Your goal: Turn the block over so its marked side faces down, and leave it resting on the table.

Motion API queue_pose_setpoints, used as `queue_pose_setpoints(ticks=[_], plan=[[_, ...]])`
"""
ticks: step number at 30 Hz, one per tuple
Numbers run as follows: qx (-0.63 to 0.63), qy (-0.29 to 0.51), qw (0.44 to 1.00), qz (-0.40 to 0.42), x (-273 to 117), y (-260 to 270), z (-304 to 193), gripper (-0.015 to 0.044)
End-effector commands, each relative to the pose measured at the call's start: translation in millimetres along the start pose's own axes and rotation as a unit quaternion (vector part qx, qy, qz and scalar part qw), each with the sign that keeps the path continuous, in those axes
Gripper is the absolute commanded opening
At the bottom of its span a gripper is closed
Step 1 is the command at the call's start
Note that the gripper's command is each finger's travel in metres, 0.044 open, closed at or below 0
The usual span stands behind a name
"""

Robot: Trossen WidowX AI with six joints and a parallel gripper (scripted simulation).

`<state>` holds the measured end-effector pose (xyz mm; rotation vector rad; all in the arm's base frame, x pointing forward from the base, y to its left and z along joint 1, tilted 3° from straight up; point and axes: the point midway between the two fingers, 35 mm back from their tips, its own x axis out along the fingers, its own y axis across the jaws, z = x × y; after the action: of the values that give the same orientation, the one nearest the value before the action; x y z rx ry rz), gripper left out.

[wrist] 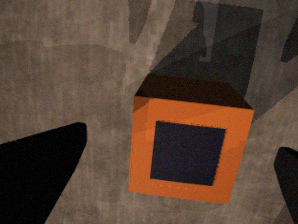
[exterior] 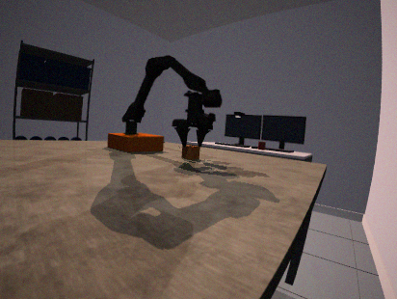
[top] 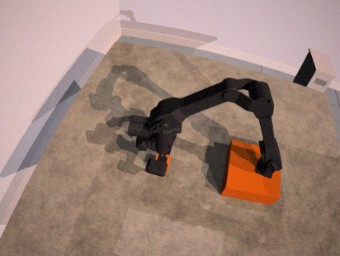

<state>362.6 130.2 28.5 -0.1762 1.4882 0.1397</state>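
Flipping is not yet begun, we judge: the block [wrist: 189,147] sits on the table [exterior: 96,231] with its dark marked face up (plain in the wrist view). We see the pincer [exterior: 193,140] spread wide just above it, holding nothing, one finger [wrist: 40,183] on either side, neither touching.

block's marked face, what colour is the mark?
Dark navy square framed in orange on the block, facing up; clearest in the wrist view.
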Motion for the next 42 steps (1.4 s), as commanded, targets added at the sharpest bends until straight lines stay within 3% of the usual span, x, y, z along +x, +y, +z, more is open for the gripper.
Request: queue_pose_setpoints(ticks=[1, 9, 17, 36, 40, 42], plan=[[-0.002, 0.007, 1.000, -0.003, 12, -1, -3, 0.0440], [-0.002, 0.007, 1.000, -0.003, 19, -1, -4, 0.0440], [-0.002, 0.007, 1.000, -0.003, 19, -1, -4, 0.0230], [-0.002, 0.007, 1.000, -0.003, 19, -1, -4, 0.0103], [-0.002, 0.007, 1.000, -0.003, 0, -1, -3, 0.0000], [-0.002, 0.007, 1.000, -0.003, -10, -1, -3, 0.0000]])
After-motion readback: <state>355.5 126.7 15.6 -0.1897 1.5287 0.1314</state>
